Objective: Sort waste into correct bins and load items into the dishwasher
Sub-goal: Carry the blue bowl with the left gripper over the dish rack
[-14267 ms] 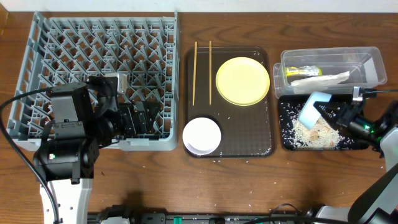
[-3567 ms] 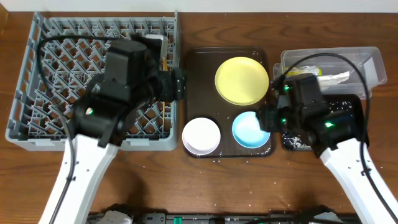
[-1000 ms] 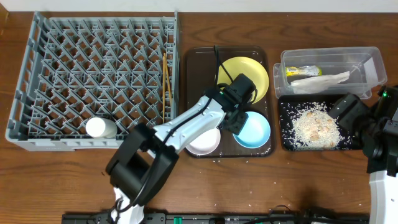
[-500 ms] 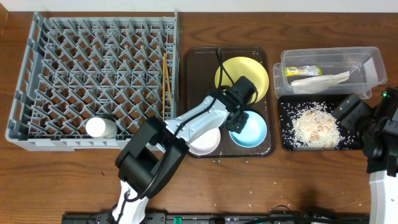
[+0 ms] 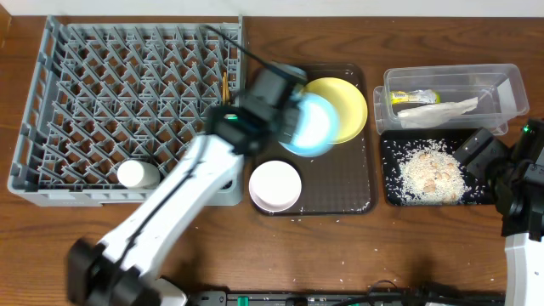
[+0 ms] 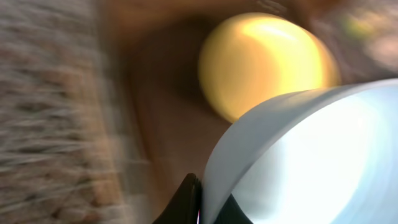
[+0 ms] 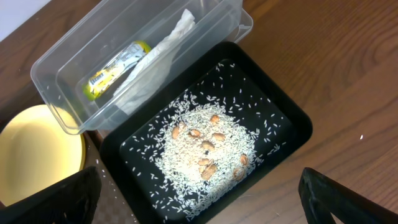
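Left tool [image 6: 208, 202] clenches the smooth, round light blue bowl [image 5: 308, 125] by its thin rim, hollow facing up; right tool [image 7: 199, 205] gapes, released.

Grey rack [image 5: 102, 85]: upright pegs throughout, white cup [image 5: 136, 174] near-left, chopsticks [image 5: 225, 110] along right edge | Brown tray [image 5: 340, 183]: near-right corner bare, white bowl [image 5: 274, 185] near-left, left arm [image 5: 187, 183] holding blue bowl [image 5: 308, 126] above far-left | Table [image 5: 382, 246]: open strip near tray.
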`<action>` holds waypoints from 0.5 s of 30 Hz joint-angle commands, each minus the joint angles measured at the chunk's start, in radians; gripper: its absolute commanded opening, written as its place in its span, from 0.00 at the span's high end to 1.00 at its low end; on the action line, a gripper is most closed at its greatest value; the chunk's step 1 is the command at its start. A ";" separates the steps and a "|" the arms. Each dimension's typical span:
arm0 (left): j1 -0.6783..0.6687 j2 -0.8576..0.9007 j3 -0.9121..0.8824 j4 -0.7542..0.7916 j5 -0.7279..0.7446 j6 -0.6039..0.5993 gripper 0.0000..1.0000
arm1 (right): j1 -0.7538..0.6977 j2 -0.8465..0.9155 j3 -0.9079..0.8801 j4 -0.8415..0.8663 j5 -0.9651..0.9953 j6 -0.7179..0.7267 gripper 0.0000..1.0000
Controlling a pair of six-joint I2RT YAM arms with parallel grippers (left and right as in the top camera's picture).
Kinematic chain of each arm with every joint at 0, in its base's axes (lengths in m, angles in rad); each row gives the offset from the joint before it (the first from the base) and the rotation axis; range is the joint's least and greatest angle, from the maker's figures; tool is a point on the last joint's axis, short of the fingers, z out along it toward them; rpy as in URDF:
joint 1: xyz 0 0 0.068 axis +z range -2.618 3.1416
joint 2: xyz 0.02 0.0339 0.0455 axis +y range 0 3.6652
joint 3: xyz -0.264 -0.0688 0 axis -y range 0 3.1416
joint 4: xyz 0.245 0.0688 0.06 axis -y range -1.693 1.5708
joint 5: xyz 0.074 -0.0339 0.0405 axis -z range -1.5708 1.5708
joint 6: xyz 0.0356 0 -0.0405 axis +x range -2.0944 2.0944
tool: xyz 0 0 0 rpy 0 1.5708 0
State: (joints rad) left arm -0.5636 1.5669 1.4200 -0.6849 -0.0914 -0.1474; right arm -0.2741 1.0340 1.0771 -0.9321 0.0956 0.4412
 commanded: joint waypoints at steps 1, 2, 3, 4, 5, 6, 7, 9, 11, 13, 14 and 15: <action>0.056 -0.039 0.012 -0.021 -0.494 0.150 0.93 | -0.007 0.000 0.002 -0.004 0.016 0.014 0.01; 0.068 -0.044 0.012 -0.016 -0.617 0.188 0.93 | -0.007 0.000 0.002 -0.004 0.016 0.014 0.01; 0.079 -0.045 0.012 -0.007 -0.724 0.227 0.93 | -0.007 0.000 0.002 -0.004 0.016 0.014 0.01; 0.089 -0.045 0.012 0.006 -0.808 0.267 0.93 | -0.007 0.000 0.002 -0.004 0.016 0.014 0.01; 0.101 -0.042 0.011 0.021 -0.868 0.312 0.93 | -0.007 0.000 0.002 -0.004 0.016 0.014 0.01; 0.122 -0.037 0.011 0.036 -0.908 0.380 0.93 | -0.007 0.000 0.002 -0.004 0.016 0.014 0.01; 0.135 -0.034 0.011 0.037 -0.914 0.407 0.92 | -0.007 0.000 0.002 -0.004 0.016 0.014 0.01; 0.170 -0.029 0.007 0.037 -0.919 0.420 0.93 | -0.007 0.000 0.002 -0.004 0.016 0.014 0.01; 0.210 -0.024 -0.006 0.037 -0.924 0.420 0.92 | -0.007 0.000 0.002 -0.004 0.016 0.014 0.01; 0.267 -0.013 -0.021 0.040 -0.943 0.420 0.93 | -0.007 0.000 0.002 -0.004 0.016 0.014 0.01; 0.294 -0.006 -0.025 0.043 -0.946 0.420 0.93 | -0.007 0.000 0.002 -0.004 0.016 0.014 0.01; 0.318 0.001 -0.026 0.043 -0.946 0.415 0.93 | -0.007 0.000 0.002 -0.004 0.016 0.014 0.01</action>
State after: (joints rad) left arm -0.3206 1.5402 1.4139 -0.6453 -0.9504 0.2352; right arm -0.2737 1.0340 1.0771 -0.9321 0.0990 0.4412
